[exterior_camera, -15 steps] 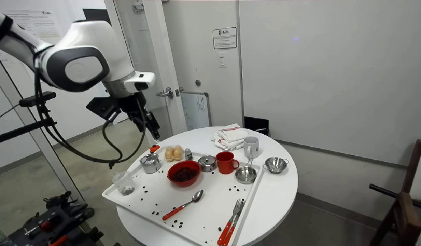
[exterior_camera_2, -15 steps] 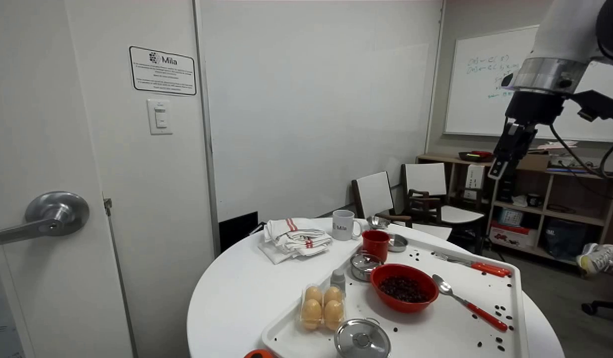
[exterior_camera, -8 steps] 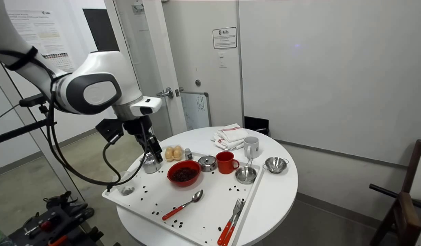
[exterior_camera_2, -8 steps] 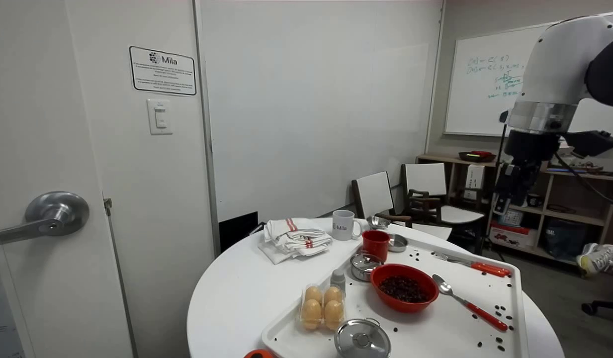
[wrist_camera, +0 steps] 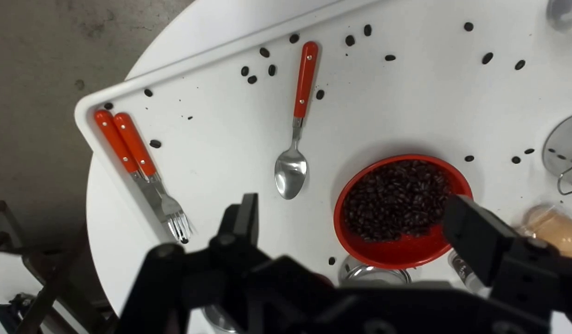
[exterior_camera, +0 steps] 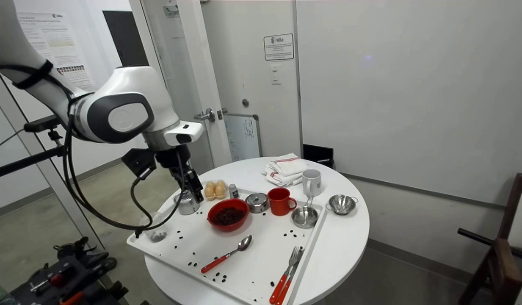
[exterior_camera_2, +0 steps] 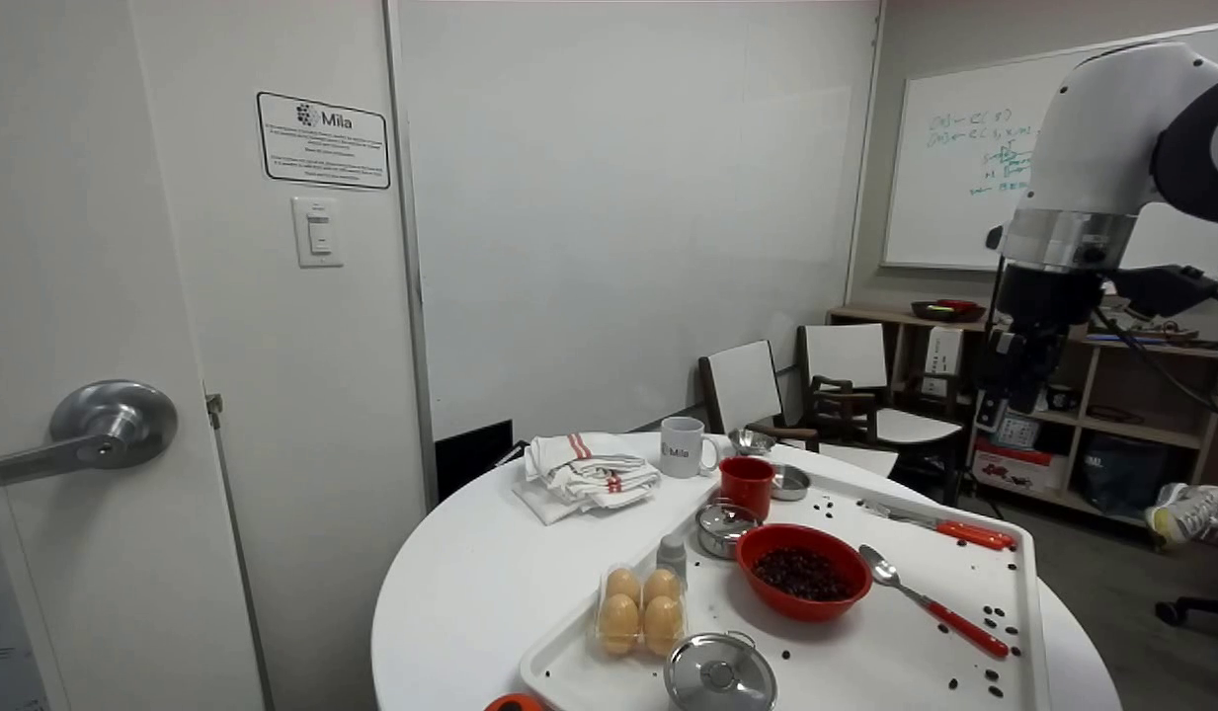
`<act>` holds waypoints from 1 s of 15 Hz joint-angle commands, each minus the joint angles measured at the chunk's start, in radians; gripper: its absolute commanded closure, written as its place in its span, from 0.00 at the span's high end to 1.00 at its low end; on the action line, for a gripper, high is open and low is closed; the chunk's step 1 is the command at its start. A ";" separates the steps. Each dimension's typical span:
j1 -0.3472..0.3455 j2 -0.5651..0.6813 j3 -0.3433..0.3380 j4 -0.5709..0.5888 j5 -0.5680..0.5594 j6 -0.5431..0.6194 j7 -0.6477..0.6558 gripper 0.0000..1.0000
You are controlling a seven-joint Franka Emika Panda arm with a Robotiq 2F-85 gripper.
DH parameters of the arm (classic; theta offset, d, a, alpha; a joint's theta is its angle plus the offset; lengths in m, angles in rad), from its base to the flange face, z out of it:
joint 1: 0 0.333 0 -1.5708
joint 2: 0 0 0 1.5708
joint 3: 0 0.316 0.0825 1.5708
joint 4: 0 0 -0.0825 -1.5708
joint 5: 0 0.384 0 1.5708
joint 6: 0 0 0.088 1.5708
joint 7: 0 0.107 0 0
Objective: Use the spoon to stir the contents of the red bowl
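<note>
The jaws stand wide apart, holding nothing, above the tray (wrist_camera: 230, 134). In the wrist view one jaw hides a little of the bowl (wrist_camera: 404, 250), which holds dark beans (wrist_camera: 392, 199). The spoon (wrist_camera: 300, 109) lies flat on the tray, its head (wrist_camera: 291, 175) near the bowl but not touching, its red handle (wrist_camera: 307, 74) reaching toward the tray's edge. By a corner of the tray lie the fork (wrist_camera: 143, 160) and knife (wrist_camera: 123, 156). The tray sits on the white tabletop (exterior_camera_2: 470, 592).

The pick-up is where things would most likely go wrong. Lowered straight down from here, a jaw might catch the bowl and tip out beans, since the bowl seems nearer the jaws than the handle does. The handle is thin and lies low, so jaws that close too high would miss it, and jaws that go too far down would press on the tray. A grip near the handle's end could let the spoon swing once its head meets the beans.

Since a second ago the arm (exterior_camera: 129, 84) is lower in both exterior views, and in an exterior view the jaws now cover part of a pot (exterior_camera: 188, 206) that stood clear of them. Spoon and bowl have not moved.
</note>
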 commanded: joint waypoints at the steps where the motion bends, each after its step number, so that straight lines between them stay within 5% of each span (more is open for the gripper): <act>1: 0.009 0.038 -0.012 0.024 -0.006 0.004 0.004 1.00; 7: 0.017 0.306 -0.023 0.226 0.074 -0.076 -0.082 1.00; 11: -0.033 0.475 0.014 0.369 0.227 -0.171 -0.246 1.00; 15: -0.057 0.641 0.019 0.481 0.298 -0.188 -0.266 1.00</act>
